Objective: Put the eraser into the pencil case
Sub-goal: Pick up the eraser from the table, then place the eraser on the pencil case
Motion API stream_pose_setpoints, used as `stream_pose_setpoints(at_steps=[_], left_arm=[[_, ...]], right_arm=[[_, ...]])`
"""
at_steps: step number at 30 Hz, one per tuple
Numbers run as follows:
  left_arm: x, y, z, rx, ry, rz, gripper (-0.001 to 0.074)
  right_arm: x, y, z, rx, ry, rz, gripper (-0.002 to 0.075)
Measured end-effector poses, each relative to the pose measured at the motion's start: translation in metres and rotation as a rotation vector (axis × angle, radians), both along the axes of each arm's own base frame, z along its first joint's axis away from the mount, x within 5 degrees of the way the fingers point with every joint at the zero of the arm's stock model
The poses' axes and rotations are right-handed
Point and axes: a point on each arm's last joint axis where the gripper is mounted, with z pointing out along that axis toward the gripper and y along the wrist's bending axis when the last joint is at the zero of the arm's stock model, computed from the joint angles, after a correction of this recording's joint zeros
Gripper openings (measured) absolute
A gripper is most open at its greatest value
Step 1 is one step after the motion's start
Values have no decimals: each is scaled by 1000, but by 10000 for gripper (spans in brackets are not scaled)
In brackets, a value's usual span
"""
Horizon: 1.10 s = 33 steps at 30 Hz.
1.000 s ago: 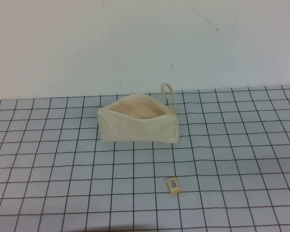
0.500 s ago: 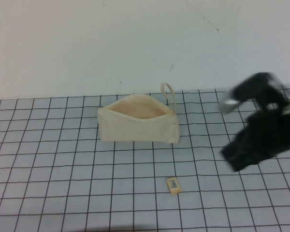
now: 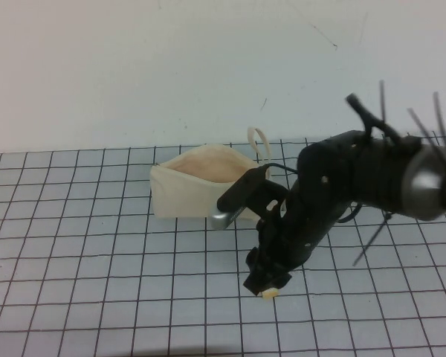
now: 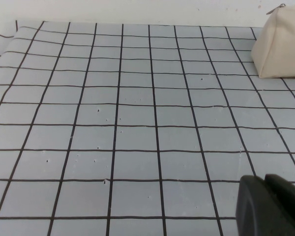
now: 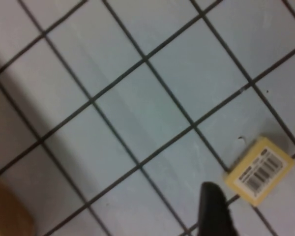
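Note:
The eraser (image 5: 259,169), a small pale yellow block with a barcode label, lies flat on the grid mat. In the high view only its lower edge (image 3: 270,294) shows under my right gripper (image 3: 267,281). That gripper hangs just over it, open, with one dark finger (image 5: 214,211) close beside the eraser. The pencil case (image 3: 193,190), a cream pouch with its mouth open and peach lining showing, stands behind; the right arm hides its right end. My left gripper (image 4: 273,201) is out of the high view, low over the mat, fingers together, with the pencil case (image 4: 280,44) far off.
The grey mat (image 3: 82,245) with black grid lines covers the table, and a white wall rises behind it. The right arm (image 3: 357,178) with its cables stretches in from the right across the mat. The pouch's fabric loop (image 3: 259,141) sticks up at its right end.
The right arm has swung in from the right edge and come down over the eraser, now covering the pouch's right end. The eraser and pouch have not moved.

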Motion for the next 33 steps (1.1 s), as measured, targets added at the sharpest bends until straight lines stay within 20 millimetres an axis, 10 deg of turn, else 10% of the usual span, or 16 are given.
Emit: stream_pose_setpoints(at_steps=[11, 21, 25, 33], left_arm=[[0, 0, 0, 0, 0, 0, -1], [0, 0, 0, 0, 0, 0, -1], [0, 0, 0, 0, 0, 0, -1], [0, 0, 0, 0, 0, 0, -1]], right_arm=[[22, 12, -48, -73, 61, -85, 394], [24, 13, -43, -103, 79, -75, 204], [36, 21, -14, -76, 31, -43, 204], [73, 46, 106, 205, -406, -22, 204]])
